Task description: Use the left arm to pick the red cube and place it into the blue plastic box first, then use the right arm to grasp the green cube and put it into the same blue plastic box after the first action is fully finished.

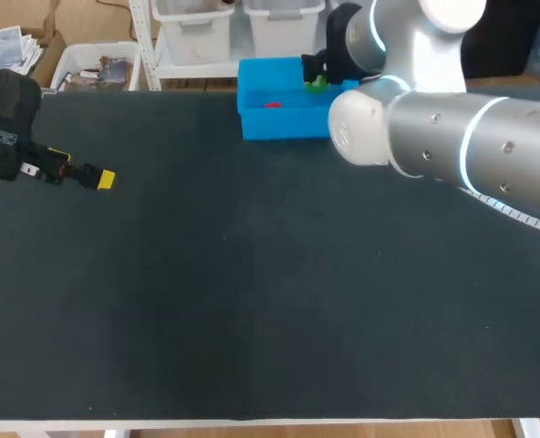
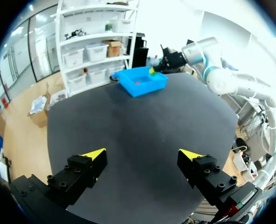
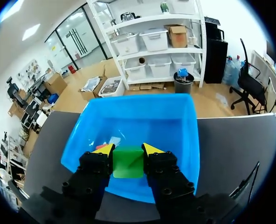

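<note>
- The dark worktop [image 1: 252,301] carried a blue plastic box [image 1: 268,123] at its far edge, a little to the right of the middle.
- The red cube [image 1: 272,104] lay inside the box, on its floor, toward its left end.
- From the right wrist camera only a small patch of that red cube showed, just beside one yellow fingertip and mostly hidden behind the finger.
- The right arm [image 1: 452,137] came in from the right edge of the worktop and reached to the far edge, its wide silver links crossing the far right corner.
- The right gripper [image 3: 128,149] was clamped on the green cube [image 3: 127,162], with one yellow-tipped finger pressed on each of two opposite faces.
- The green cube hung over the open top of the box, toward the box's right end, and was apart from the red cube.
- Whether the green cube was above the rim or already partly below it could not be told for sure; seen from the head camera it sat about level with the far right rim.
- The left arm [image 1: 10,128] sat at the left edge of the worktop, towards the far left corner.
- The left gripper [image 2: 142,155] was spread wide with nothing between its fingers; only bare worktop lay under and ahead of it.
- The left gripper was well apart from the box, which stood far ahead of it across the worktop.
</note>
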Robot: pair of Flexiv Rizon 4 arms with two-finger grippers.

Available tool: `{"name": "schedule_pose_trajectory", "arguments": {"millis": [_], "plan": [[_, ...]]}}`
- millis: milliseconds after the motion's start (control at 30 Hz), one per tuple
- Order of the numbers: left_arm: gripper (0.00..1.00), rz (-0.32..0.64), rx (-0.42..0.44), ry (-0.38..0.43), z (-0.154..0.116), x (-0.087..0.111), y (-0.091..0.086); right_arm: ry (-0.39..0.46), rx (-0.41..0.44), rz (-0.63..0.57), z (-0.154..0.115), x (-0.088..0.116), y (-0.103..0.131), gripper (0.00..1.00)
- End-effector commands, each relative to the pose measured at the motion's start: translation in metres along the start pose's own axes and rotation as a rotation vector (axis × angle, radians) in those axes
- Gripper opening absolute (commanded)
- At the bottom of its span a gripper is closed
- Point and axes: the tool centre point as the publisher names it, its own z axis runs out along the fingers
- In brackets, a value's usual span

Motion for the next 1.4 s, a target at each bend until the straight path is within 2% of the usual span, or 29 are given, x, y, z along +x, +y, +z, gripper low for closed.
{"name": "schedule_pose_trajectory", "arguments": {"millis": [33,500,533,567,600,633,1000,1400], "plan": [[1.00,0.002,0.005,-0.005,0.000,0.001,0.001,0.013,-0.002,0.003,0.009,-0.004,-0.003,0.00],[1.00,0.002,0.005,-0.005,0.000,0.001,0.001,0.060,-0.005,0.019,0.018,0.003,-0.006,0.00],[1.00,0.002,0.005,-0.005,0.000,0.001,0.001,0.062,-0.004,0.020,0.017,0.004,-0.006,0.14],[1.00,0.002,0.005,-0.005,0.000,0.001,0.001,0.064,-0.004,0.021,0.017,0.004,-0.006,0.46],[1.00,0.002,0.005,-0.005,0.000,0.001,0.001,0.065,-0.004,0.022,0.016,0.004,-0.006,0.87],[1.00,0.002,0.005,-0.005,0.000,0.001,0.001,0.065,-0.003,0.021,0.015,0.004,-0.006,1.00],[1.00,0.002,0.005,-0.005,0.000,0.001,0.001,0.066,0.010,0.010,-0.006,0.002,0.003,1.00],[1.00,0.002,0.005,-0.005,0.000,0.001,0.001,0.031,0.008,-0.018,-0.056,-0.006,0.022,1.00]]}}
